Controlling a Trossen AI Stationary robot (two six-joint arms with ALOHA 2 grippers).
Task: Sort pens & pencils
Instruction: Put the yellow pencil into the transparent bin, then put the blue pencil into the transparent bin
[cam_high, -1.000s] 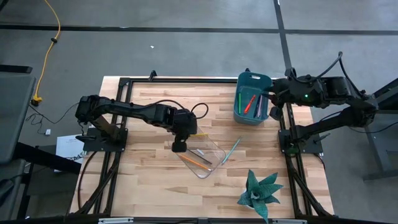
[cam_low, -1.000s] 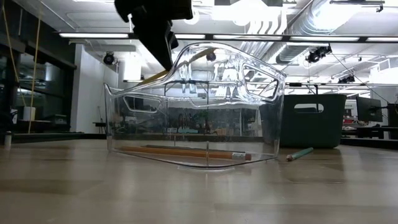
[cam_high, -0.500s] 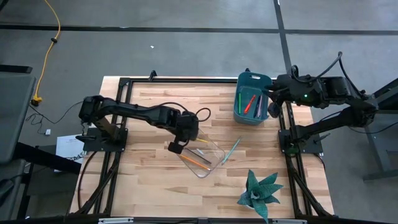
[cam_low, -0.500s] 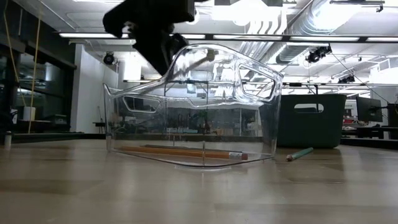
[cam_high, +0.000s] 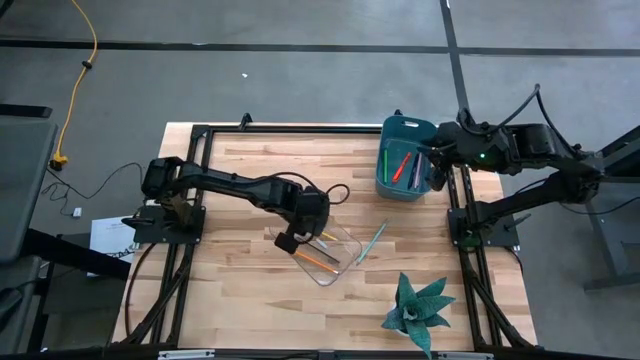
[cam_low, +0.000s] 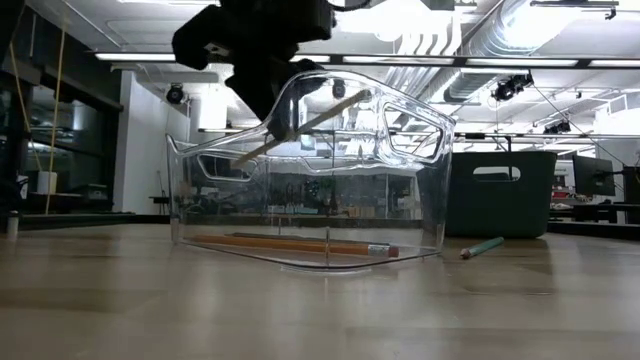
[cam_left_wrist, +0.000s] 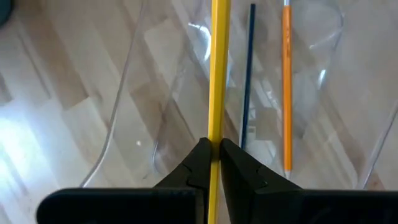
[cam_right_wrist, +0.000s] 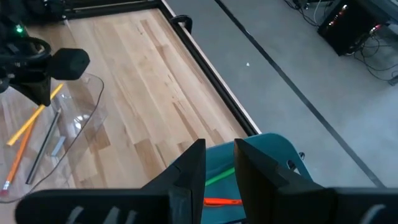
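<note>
My left gripper (cam_high: 290, 241) hangs over the left rim of a clear plastic bin (cam_high: 326, 252), shut on a yellow pencil (cam_left_wrist: 219, 68). In the low view that pencil (cam_low: 330, 108) slants above the bin's open top. On the bin's floor lie an orange pencil (cam_left_wrist: 286, 87) and a dark thin stick (cam_left_wrist: 247, 81). A pale teal-blue pencil (cam_high: 373, 240) lies flat on the table just right of the bin. My right gripper (cam_right_wrist: 217, 163) is open above the teal bin (cam_high: 405, 135), which holds a red-orange pen (cam_high: 405, 163) and a green one (cam_right_wrist: 219, 177). My left gripper pinches the yellow pencil's shaft (cam_left_wrist: 215, 134) between its two fingertips (cam_left_wrist: 200, 155). The fingers come steeply from above and lie across the pencil. The pencil is lifted clear and tilted, its higher end (cam_low: 360, 96) toward the teal bin.
A green paper plant (cam_high: 418, 308) stands near the table's front right. Black frame rails (cam_high: 458, 215) run along the table's left, right and far sides. Bare wood (cam_high: 230, 285) lies in front of and to the left of the clear bin.
My left gripper has sunk a little toward the clear bin, shifted slightly rightward and rolled about its own axis. The yellow pencil has turned with it and now slants across the bin's top. The grip has stayed shut.
</note>
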